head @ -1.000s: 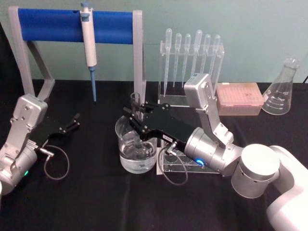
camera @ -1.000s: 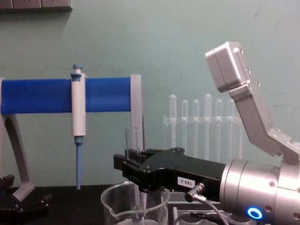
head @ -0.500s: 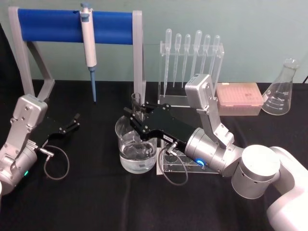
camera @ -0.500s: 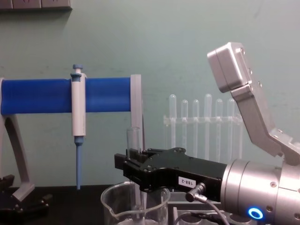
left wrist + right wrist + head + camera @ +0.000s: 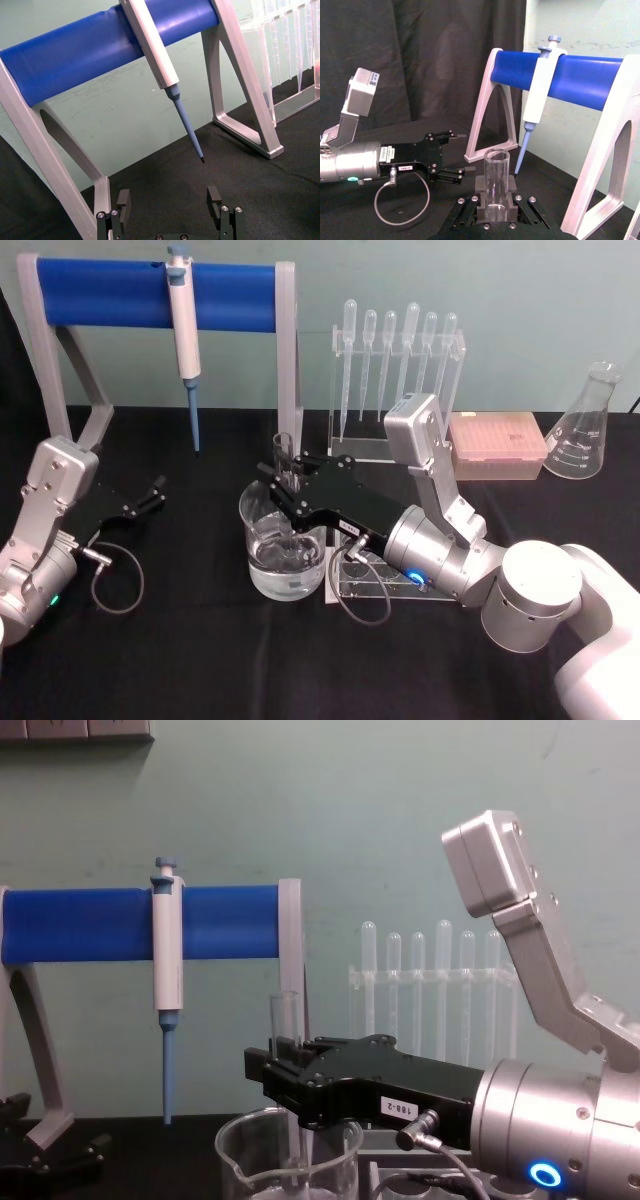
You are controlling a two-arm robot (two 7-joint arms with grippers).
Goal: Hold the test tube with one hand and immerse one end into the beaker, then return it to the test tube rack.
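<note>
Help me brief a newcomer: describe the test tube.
Before the blue-barred stand sits a wide clear glass beaker. The black right gripper holds the clear glass test tube upright in it. Unlike the thin bulb-topped pipettes behind, it's open-topped.

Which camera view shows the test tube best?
The right wrist view: the test tube shows large, clamped in the right gripper, open top plain. The head view shows its lower end inside the beaker; the chest view shows it side-on, partly behind the gripper.

Back left on the black cloth [image 5: 200,660], a grey stand [image 5: 290,360] with a blue bar [image 5: 100,292], holding a pipette [image 5: 183,330] tip-down. Right of it, a rack [image 5: 362,452] of droppers [image 5: 411,340], a pink box [image 5: 497,445], a glass flask [image 5: 587,430].
</note>
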